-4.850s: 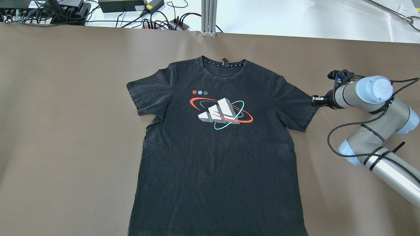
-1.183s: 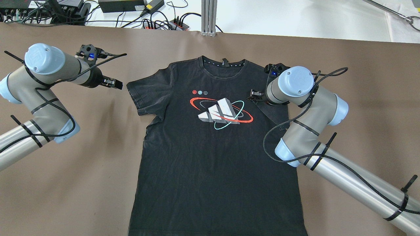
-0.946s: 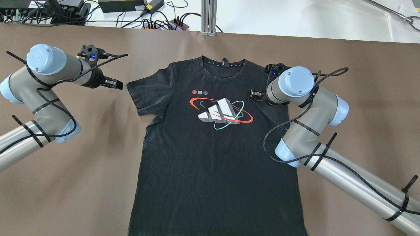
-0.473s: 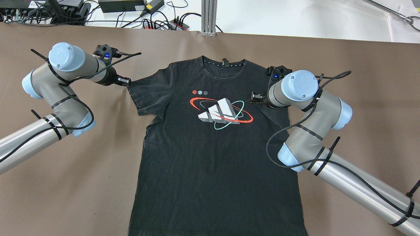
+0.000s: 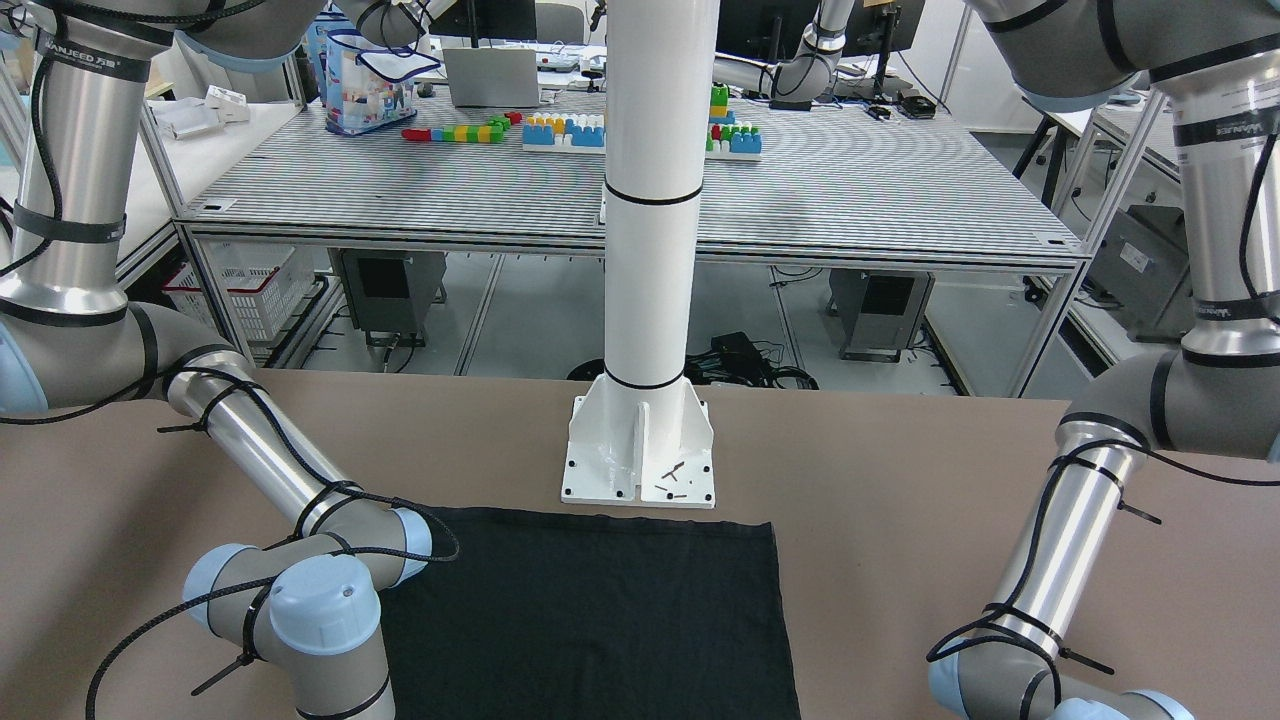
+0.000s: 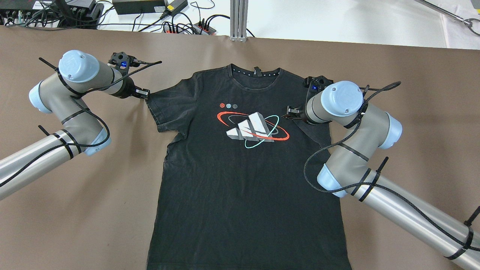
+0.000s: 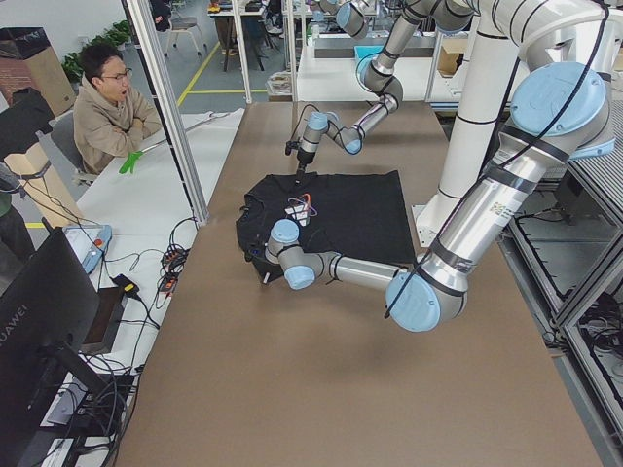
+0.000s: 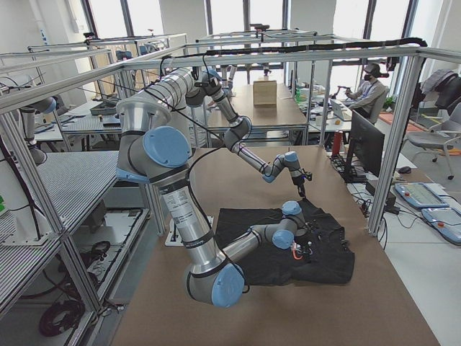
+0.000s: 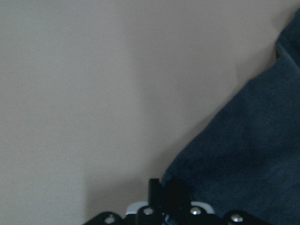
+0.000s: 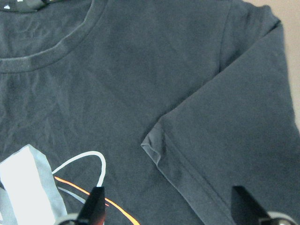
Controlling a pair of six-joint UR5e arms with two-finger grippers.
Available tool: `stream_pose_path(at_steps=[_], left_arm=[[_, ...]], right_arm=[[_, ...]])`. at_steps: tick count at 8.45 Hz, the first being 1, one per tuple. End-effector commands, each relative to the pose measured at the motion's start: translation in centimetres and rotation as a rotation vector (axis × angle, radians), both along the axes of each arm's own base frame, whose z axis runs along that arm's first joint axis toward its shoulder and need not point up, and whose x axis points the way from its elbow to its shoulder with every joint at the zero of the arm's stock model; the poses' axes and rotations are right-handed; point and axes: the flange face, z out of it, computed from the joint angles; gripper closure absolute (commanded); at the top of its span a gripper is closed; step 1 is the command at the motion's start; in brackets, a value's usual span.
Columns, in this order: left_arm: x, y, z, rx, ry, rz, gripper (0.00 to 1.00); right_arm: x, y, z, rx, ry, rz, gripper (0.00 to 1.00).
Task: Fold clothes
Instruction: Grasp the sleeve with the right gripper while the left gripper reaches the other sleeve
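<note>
The left arm has swung in since a second ago, reaching the black fabric T-shirt, which lies flat, print up, on the brown tabletop. The left end effector is pinched on the shirt's sleeve edge. The right end effector hovers with fingers spread over the opposite, folded-in sleeve.

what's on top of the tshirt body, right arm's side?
The T-shirt's own left sleeve, folded inward, lies on the chest beside the logo. The right gripper is open over it. The chest fabric under that fold is covered.
</note>
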Motion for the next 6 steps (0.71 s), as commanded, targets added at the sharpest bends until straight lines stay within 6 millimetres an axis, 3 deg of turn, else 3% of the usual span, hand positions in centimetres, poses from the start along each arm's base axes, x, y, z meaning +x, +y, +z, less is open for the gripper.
stream_pose_path(at_steps=[1,4,6], left_arm=[[0.1,0.1,-3.4,0.02,0.049,0.001,1.0],[0.0,1.6,-8.8,-0.001,0.154,-0.042,1.0],[1.9,5.0,-13.7,-0.05,0.236,-0.052,1.0]], right_arm=[[0.0,0.0,-0.2,0.002,-0.003,0.001,0.05],[0.1,0.1,-0.2,0.004,-0.003,0.001,0.05],[0.1,0.1,-0.2,0.006,0.0,-0.001,0.05]])
